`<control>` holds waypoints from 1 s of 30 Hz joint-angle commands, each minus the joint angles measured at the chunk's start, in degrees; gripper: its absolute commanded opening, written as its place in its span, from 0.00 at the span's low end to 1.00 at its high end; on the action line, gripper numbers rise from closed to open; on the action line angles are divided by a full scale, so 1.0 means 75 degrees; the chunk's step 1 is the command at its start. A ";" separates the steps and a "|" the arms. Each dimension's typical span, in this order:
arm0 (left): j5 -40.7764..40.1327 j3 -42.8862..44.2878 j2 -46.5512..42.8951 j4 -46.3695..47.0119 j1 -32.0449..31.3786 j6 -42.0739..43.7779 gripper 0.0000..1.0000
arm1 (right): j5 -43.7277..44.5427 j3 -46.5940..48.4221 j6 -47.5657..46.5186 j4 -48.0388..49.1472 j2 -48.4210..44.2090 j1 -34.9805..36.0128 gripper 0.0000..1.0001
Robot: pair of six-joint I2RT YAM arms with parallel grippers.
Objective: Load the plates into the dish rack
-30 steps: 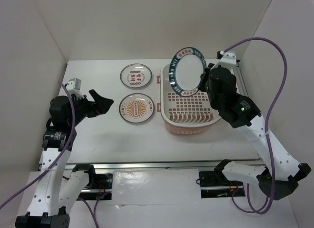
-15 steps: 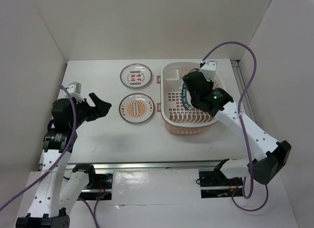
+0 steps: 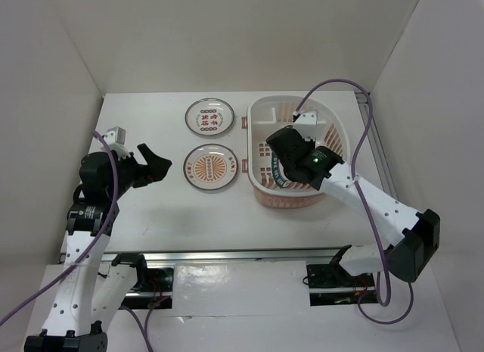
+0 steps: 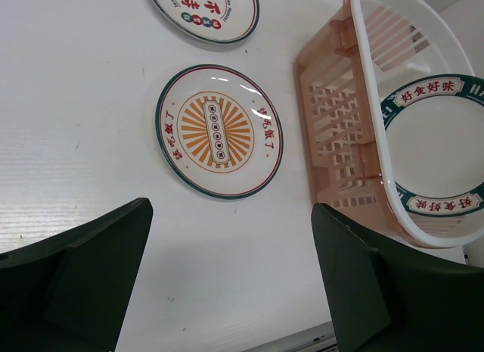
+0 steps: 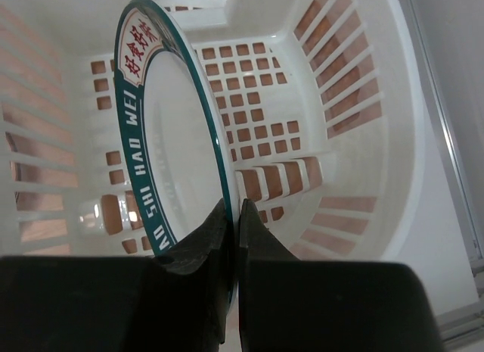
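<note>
Right end effector: fingers closed narrowly on the rim of the green-rimmed plate, one finger on each face, and lowered inside the dish rack. The plate stands on edge within the rack's walls, above the slotted grid floor. Whether its lower rim touches that floor cannot be told, since the fingers hide it. In the right wrist view the plate is seen nearly edge-on, its lettered face turned toward the rack's left wall. In the left wrist view the same face looks out over the rack's rim toward the left arm. The rack holds only this plate. It sits on the right half of the counter, its longer span running roughly from the near edge to the far edge in the top view. Its pink side wall lies just beside the two other plates. The orange sunburst plate lies flat, face up, on the counter to the left of the rack. The plate with red and green characters lies flat just beyond it, apart from it and nearer the back wall. Left end effector: fingers spread wide, holding nothing, raised over the counter's left side and aimed toward the sunburst plate.
</note>
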 commanded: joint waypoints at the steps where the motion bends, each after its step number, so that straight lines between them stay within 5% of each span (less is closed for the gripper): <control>1: -0.0056 -0.0008 -0.0035 0.0186 -0.0016 0.0127 1.00 | 0.0554 -0.0009 0.0467 -0.0087 -0.0054 0.0218 0.00; 30: -0.0055 -0.0008 -0.0175 0.0186 -0.0016 0.0127 1.00 | 0.0871 -0.0255 0.1136 -0.0744 0.0239 0.0686 0.00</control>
